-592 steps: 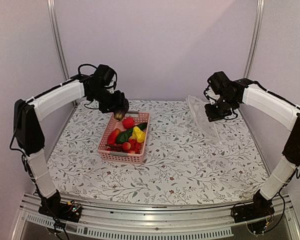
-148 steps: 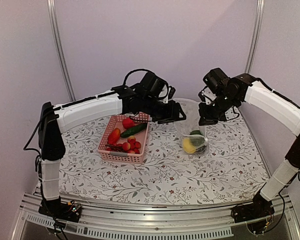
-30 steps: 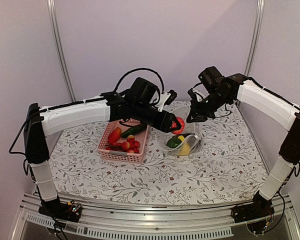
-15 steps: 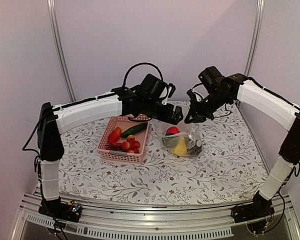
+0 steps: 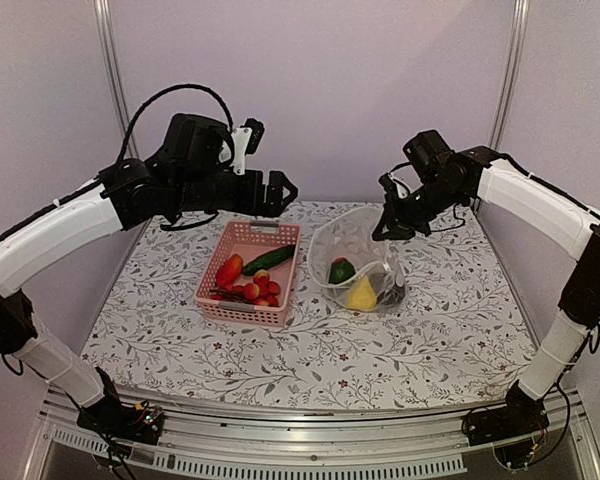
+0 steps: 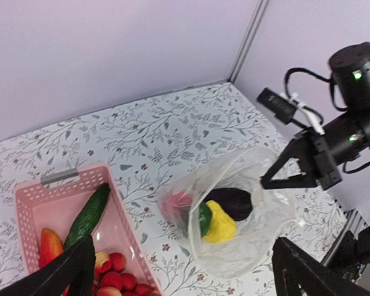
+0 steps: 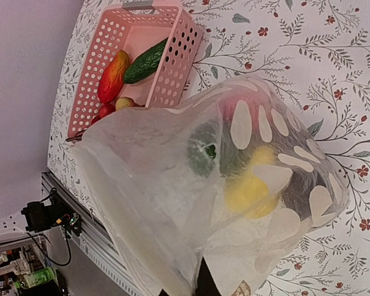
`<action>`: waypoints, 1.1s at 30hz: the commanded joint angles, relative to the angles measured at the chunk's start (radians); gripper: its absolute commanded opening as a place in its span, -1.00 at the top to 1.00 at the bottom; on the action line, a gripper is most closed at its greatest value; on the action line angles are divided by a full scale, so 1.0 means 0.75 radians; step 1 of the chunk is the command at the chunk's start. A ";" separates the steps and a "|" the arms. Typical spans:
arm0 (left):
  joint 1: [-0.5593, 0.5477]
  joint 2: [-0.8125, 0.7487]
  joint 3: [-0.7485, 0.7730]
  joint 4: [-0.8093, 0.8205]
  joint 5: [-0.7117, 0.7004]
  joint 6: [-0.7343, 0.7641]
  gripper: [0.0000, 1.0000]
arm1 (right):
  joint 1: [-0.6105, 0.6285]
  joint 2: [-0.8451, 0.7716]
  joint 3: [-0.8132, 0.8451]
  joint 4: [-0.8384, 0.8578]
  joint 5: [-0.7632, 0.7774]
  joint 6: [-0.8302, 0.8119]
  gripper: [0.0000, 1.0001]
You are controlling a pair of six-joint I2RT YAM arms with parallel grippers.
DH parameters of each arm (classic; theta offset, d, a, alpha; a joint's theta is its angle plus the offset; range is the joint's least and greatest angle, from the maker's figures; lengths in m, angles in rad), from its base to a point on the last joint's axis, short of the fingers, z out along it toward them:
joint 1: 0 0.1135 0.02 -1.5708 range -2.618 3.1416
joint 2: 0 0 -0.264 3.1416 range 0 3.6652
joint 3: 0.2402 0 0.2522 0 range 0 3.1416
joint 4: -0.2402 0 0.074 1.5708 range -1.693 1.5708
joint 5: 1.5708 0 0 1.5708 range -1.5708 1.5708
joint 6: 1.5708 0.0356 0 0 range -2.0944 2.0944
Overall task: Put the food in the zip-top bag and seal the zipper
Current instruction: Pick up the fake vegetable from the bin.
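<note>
The zip-top bag [image 5: 365, 250] stands on the table right of the basket, its mouth held open and up. My right gripper [image 5: 387, 226] is shut on the bag's upper rim [image 7: 200, 285]. Inside lie a red piece [image 5: 337, 262], a green one [image 5: 343, 272], a yellow one [image 6: 217, 224] and a dark purple one [image 6: 232, 201]. My left gripper [image 5: 272, 190] hangs open and empty over the far end of the basket, its fingers [image 6: 71, 271] wide apart. The zipper strip along the mouth is too faint to make out.
The pink basket [image 5: 212, 302] holds a green cucumber [image 5: 268, 260], a red-orange pepper [image 5: 228, 270] and several small red fruits [image 5: 262, 292]. Metal frame posts [image 5: 113, 90] rise at the back corners, and a rail runs along the near edge.
The left gripper opened, dropped a red piece into the bag, and drew back left and up to the basket's far end. The bag now stands taller under the right gripper.
</note>
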State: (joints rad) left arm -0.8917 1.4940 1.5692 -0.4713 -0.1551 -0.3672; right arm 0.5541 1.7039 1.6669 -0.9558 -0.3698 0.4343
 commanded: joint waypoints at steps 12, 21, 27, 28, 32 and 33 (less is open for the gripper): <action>0.498 0.385 -0.046 -0.275 0.356 0.252 -0.39 | -0.007 -0.079 -0.099 0.038 -0.008 -0.034 1.00; 0.522 0.821 0.247 -0.269 0.315 0.369 -0.39 | -0.006 -0.085 -0.094 0.006 0.008 -0.045 1.00; 0.523 0.983 0.321 -0.192 0.357 0.417 -0.38 | -0.007 -0.077 -0.085 -0.038 0.023 -0.049 1.00; 0.523 1.002 0.333 -0.190 0.366 0.418 -0.37 | -0.006 -0.080 -0.085 -0.041 0.026 -0.049 1.00; 0.519 1.047 0.340 -0.169 0.378 0.430 -0.23 | -0.007 -0.087 -0.089 -0.054 0.033 -0.048 1.00; 0.520 1.055 0.343 -0.167 0.380 0.432 -0.19 | -0.007 -0.091 -0.093 -0.054 0.033 -0.045 1.00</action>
State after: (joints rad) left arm -0.5091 2.2620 1.7988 -0.6300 0.1040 -0.0708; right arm 0.5533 1.6718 1.6081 -0.9726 -0.3679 0.4061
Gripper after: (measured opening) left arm 0.625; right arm 0.003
